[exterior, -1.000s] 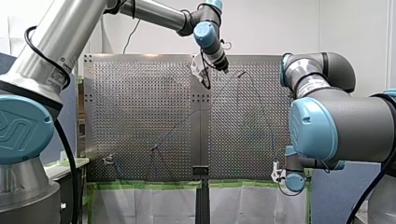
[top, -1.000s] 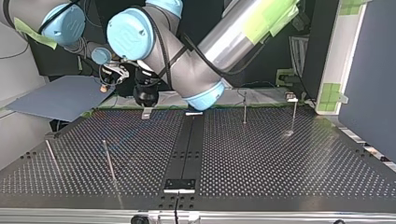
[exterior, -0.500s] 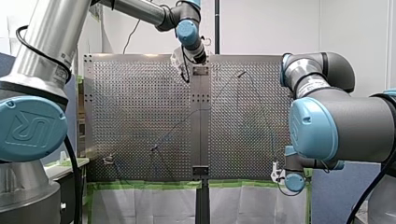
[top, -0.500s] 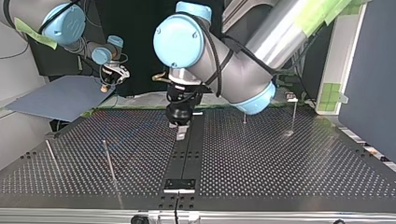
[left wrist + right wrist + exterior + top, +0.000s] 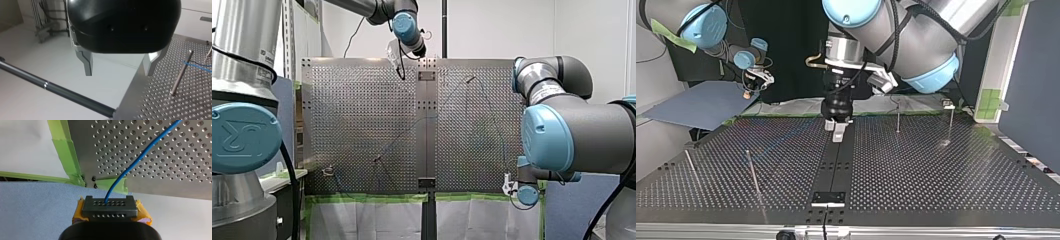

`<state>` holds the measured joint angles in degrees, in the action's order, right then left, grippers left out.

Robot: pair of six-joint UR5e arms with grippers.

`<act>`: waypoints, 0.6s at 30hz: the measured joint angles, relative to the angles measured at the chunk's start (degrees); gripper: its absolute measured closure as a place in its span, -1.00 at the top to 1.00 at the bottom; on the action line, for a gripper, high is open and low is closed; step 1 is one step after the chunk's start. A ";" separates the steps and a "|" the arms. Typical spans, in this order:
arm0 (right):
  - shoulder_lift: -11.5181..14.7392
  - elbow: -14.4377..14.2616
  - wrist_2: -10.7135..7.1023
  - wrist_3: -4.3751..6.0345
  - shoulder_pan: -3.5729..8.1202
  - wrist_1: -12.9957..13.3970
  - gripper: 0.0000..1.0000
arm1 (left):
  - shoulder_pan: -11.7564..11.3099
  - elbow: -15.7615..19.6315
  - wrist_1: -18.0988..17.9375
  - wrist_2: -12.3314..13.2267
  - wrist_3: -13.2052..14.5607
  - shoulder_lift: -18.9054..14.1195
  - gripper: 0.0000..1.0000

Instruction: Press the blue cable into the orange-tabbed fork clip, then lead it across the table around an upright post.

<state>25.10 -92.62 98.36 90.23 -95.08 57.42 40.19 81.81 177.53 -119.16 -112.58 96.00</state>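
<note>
While right gripper (image 5: 110, 202) clenches cable (image 5: 140, 157) between yellow pads (image 5: 143, 213), it sits just off table (image 5: 175, 157) corner edged with green tape (image 5: 66, 157). Cable leads from pads up over perforated surface, stretched through air. Left gripper (image 5: 120, 73) released: metal fingers (image 5: 87, 65) wide apart, nothing between. In top view it hangs over dark centre strip (image 5: 836, 165) at table's far edge, tips high above surface. Post (image 5: 180, 73) upright right of left gripper. Cable meets it near top; around or behind, cannot tell.
</note>
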 joint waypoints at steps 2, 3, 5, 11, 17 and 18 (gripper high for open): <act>0.00 0.00 0.00 0.02 0.03 0.07 -1.00 | 0.33 1.20 -1.18 -0.03 1.20 -1.20 1.00; 0.00 0.01 0.00 0.03 0.05 0.11 -1.00 | 0.45 1.72 -1.72 -0.04 1.71 -1.71 1.00; 0.00 0.00 -0.01 0.08 0.10 0.21 -1.00 | 0.72 2.97 -2.95 -0.05 2.97 -2.97 1.00; 0.00 0.01 -0.33 0.13 0.17 0.47 -1.00 | 1.37 6.01 -5.99 -0.06 6.01 -5.82 1.00; 0.00 0.09 -0.98 0.14 0.17 0.48 -1.00 | 2.17 9.18 -9.17 0.05 8.07 -4.63 1.00; 0.00 0.10 -1.03 0.14 0.18 0.48 -1.00 | 2.23 9.66 -9.64 0.06 8.07 -4.38 1.00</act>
<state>25.10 -92.53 97.33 90.37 -94.90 57.90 42.43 91.47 167.89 -119.09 -104.50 91.62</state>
